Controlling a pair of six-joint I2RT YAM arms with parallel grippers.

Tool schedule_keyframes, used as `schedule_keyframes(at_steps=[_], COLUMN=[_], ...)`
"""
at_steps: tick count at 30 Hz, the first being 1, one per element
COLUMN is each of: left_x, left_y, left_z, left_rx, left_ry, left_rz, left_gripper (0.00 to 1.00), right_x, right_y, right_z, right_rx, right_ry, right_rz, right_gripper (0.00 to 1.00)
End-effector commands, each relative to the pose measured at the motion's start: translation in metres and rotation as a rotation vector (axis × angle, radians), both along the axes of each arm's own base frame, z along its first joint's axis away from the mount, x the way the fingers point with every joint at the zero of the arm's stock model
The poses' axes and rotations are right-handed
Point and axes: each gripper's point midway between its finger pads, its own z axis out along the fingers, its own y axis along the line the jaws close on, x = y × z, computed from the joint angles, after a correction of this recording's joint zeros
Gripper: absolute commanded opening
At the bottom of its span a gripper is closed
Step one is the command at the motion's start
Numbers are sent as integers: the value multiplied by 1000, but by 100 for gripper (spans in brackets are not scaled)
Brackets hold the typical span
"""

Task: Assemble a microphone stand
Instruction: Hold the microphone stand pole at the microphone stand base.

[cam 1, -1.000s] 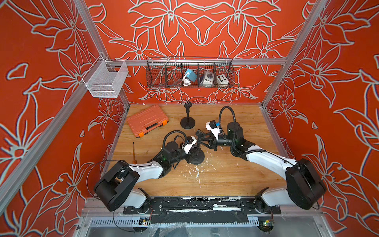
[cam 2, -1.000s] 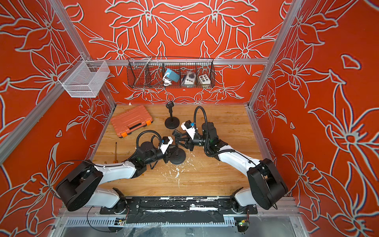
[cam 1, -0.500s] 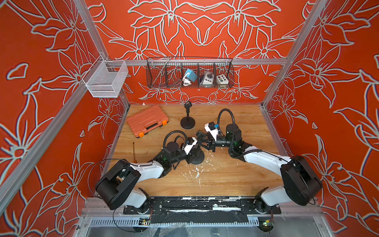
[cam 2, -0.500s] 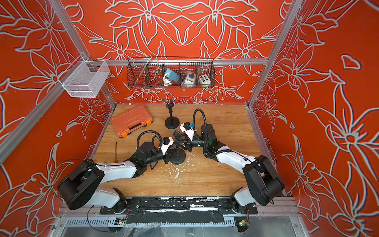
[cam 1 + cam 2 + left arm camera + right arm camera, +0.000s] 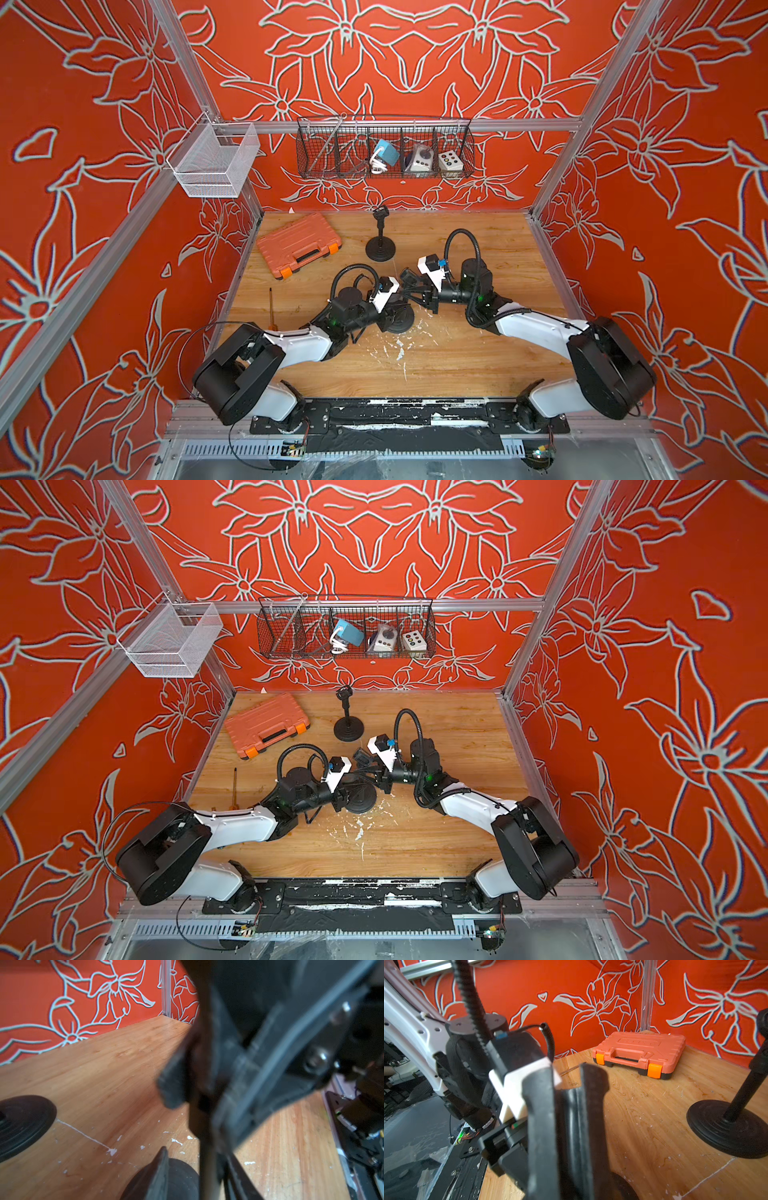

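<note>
Black on black blurs the spot mid-desk [image 5: 457, 365] where my arms meet. My right pincer [image 5: 412, 294] is clamped on the thin pole [image 5: 205, 1157], which stands over the round base [image 5: 401, 323] with its foot cut off. My left pincer [image 5: 395, 311] is parted low around the pole, one finger [image 5: 160, 1169] clear of it.

White arm links [image 5: 299, 345], black joints [image 5: 237, 382] (ribbed cables [image 5: 470, 997])
</note>
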Motion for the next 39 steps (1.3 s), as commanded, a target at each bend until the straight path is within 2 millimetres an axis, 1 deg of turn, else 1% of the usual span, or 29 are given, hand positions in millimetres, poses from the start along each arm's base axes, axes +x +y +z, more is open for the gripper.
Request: schedule_keyframes(at_steps=[1, 5, 9, 12, 16, 21, 24, 27, 30, 32, 39], left_x=[0, -8, -12, -14, -16, -17, -16, -16, -15, -15, -14], left_y=[7, 19, 28, 32, 38, 46, 47, 46, 46, 46, 43], left_z=[13, 7, 7, 3, -10, -27, -31, -32, -32, -33, -39], left_rx=[-32, 14, 0, 9, 19, 26, 32, 36, 42, 47, 57], left_ry=[-43, -51, -23, 0, 43, 86, 93, 91, 86, 87, 97], left_rz=[38, 58, 92, 108, 136, 177, 183, 182, 182, 182, 171], left_gripper=[48, 50, 49, 48, 46, 45, 44, 44, 44, 43, 43], right_x=[1, 9, 12, 17, 22, 24, 21, 20, 20, 20, 21], right_y=[-4, -3, 1, 4, 11, 15, 16, 16, 17, 16, 17], right_z=[6, 0, 2, 4, -1, -14, -20, -26, -35, -38, -44], right_rx=[7, 4, 58, 103, 138, 103, 83, 52, -13, -39, -47], right_ry=[-113, -162, -198, -220, -221, -222, -218, -224, -231, -238, -223], right_rz=[-41, -71, -65, -75, -78, -98, -103, -115, -130, -138, -135], right_gripper=[0, 0, 0, 0, 0, 0, 0, 0, 0, 0, 0])
